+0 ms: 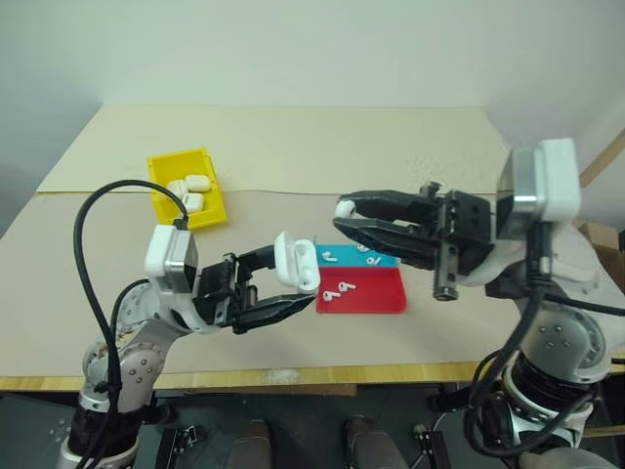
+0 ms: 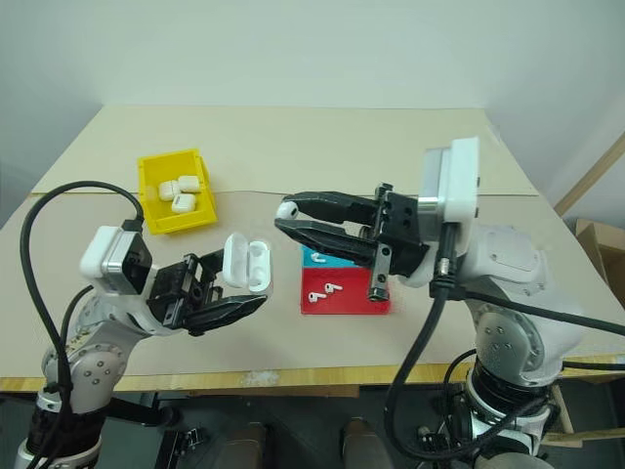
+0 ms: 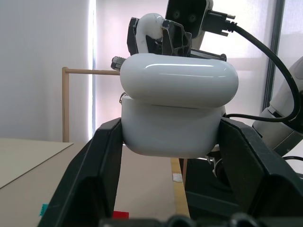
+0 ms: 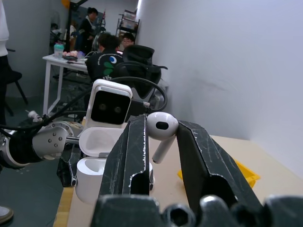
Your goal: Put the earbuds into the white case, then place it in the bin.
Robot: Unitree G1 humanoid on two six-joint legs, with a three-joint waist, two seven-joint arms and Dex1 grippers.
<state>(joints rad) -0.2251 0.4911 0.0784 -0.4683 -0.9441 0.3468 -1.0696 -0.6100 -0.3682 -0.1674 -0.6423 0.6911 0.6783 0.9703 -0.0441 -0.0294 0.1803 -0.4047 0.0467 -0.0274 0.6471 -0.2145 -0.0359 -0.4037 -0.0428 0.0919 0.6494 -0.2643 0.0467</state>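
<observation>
Holding the open white case point(image 1: 296, 262) in my left end effector point(image 1: 283, 283), I have its body pinched between the two black fingers with the lid flipped up, raised above the desk point(image 1: 293, 147) just left of the red-and-blue tray point(image 1: 376, 298). My right end effector point(image 1: 344, 217) is closed on a single earbud point(image 4: 161, 128), gripped at its bulb with the stem hanging free, and it sits above the tray's left side, close to the case but apart from it. More earbuds point(image 1: 340, 290) lie in the tray. The yellow bin point(image 1: 161, 171), well left and behind the tray, already carries several closed cases point(image 1: 190, 188).

Both pieces look glossy, hard and very light, so I judge them slippery: a pinch across the bulb could let the bud twist. I would keep the case gripped low on its flat sides, clear of the hinge and lid, and steer the stem down into an empty well.
</observation>
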